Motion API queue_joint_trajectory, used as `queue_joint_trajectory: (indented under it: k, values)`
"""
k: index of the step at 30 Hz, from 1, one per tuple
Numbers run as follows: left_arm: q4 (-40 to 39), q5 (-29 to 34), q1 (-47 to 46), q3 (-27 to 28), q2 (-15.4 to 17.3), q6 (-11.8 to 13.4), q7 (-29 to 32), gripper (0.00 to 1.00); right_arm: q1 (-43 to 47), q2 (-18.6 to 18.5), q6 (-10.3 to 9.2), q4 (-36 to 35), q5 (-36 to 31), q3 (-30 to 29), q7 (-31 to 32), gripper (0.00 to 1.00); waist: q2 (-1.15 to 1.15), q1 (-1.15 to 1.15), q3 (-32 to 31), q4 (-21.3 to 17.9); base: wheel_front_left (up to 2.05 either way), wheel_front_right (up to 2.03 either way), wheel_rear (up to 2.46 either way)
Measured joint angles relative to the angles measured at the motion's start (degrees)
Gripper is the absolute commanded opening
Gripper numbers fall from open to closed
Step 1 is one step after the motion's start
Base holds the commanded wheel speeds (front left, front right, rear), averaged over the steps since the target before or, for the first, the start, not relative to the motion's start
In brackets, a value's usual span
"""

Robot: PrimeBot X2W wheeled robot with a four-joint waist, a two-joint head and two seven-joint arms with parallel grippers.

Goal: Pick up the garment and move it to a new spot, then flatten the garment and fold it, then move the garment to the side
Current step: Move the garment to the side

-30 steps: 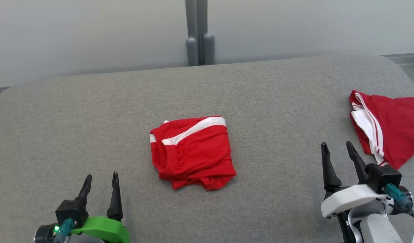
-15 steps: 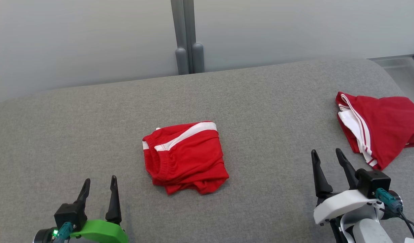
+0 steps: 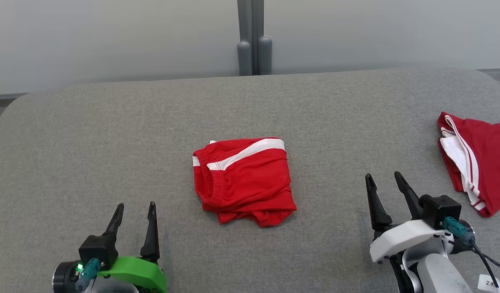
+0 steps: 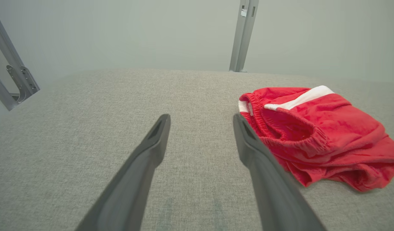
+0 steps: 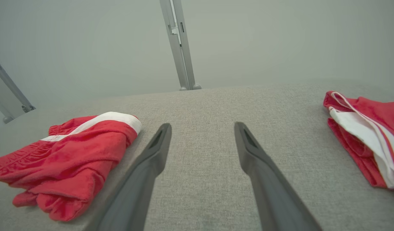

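Note:
A red garment with a white stripe and an elastic waistband lies folded in a small bundle at the middle of the grey padded surface. The left wrist view has the garment on its right and the right wrist view has it on its left. My left gripper hovers open near the front edge, to the garment's lower left, with nothing between its fingers. On the garment's right, my right gripper is open and empty too, with bare surface between its fingers.
A second red garment with white trim lies at the surface's right edge, just right of my right gripper, and appears again in the right wrist view. A grey post stands behind the far edge against a pale wall.
The head camera has swung, shifting the whole picture. Against the garments, my right gripper now sits a little further left, nearer the middle garment. Both grippers stay open and the garments lie as before.

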Motion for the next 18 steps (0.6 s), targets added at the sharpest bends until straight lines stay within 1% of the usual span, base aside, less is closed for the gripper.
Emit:
queue_joint_trajectory:
  k: [1,4,9,12,18]
  values:
    - [-0.4,0.0,-0.8,-0.9,0.0,-0.1,0.0,1.00,-1.4,0.0,0.00,0.5,0.1,0.4,0.0,1.00,0.00,0.00,0.8,1.3,0.00,0.00,0.00]
    - [-0.5,-0.2,-1.5,-2.2,0.0,-0.3,0.0,1.00,-3.5,0.0,0.00,2.2,1.4,1.0,0.0,1.00,0.00,0.00,2.0,3.4,0.00,0.00,0.00]
    - [-0.3,-1.2,-2.5,-4.0,0.0,-0.5,0.0,1.00,-7.4,0.1,0.00,6.6,6.4,3.4,0.0,1.00,0.00,0.00,4.1,7.8,0.00,0.00,0.00]
    - [-0.3,-2.0,-2.6,-4.4,0.1,-0.4,0.0,1.00,-9.3,0.1,0.00,8.6,8.0,5.8,0.0,1.00,0.00,0.00,5.3,10.6,0.00,0.00,0.00]
    - [-0.5,-2.4,-2.9,-4.9,0.1,0.0,0.0,1.00,-11.6,0.2,0.00,14.9,11.9,8.0,0.0,1.00,0.00,0.00,7.8,15.6,0.00,0.00,0.00]
